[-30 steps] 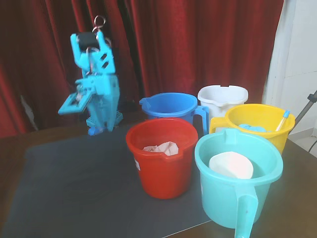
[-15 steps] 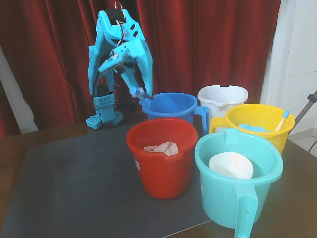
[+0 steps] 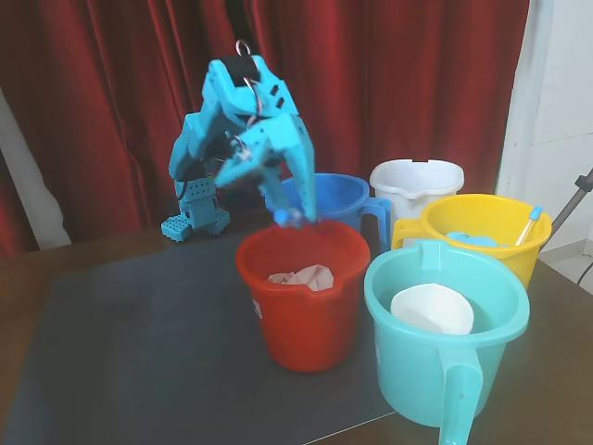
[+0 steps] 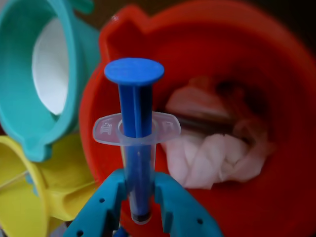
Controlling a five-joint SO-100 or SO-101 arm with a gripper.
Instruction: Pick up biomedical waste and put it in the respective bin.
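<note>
Jaws: the bright blue plastic two-finger gripper (image 4: 139, 205) is clamped on the lower barrel of the small thin syringe with translucent barrel and blue plunger (image 4: 136, 133); one finger sits on either side of the barrel.
Syringe: in the wrist view it stands lengthwise between the fingers, round blue plunger cap at the top, clear finger flange below it, dark end down between the fingers.
Place of syringe: held in the air over the round red plastic bucket (image 3: 301, 315); in the fixed view the gripper (image 3: 289, 217) hangs just above that bucket's far rim.
Inside red bucket: a crumpled whitish-pink tissue (image 4: 212, 148) lies on the bottom.
Arm: the blue printed arm (image 3: 236, 130) arches over from its base at the back left of the fixed view.
Neighbouring buckets: a teal bucket with handle (image 3: 445, 371) holding something white, a yellow bucket (image 3: 482, 232), a white bucket (image 3: 415, 185) and a blue bucket (image 3: 335, 197), all close together.
Surface: a dark grey mat (image 3: 139, 352) on a dark brown table (image 3: 556, 371).
Room: a deep red curtain (image 3: 398, 83) behind, a white wall (image 3: 556, 111) at the right.
Hard to make out: the syringe itself is a small blur in the fixed view; the wrist view's background is out of focus, and the yellow bucket's contents are unclear.
</note>
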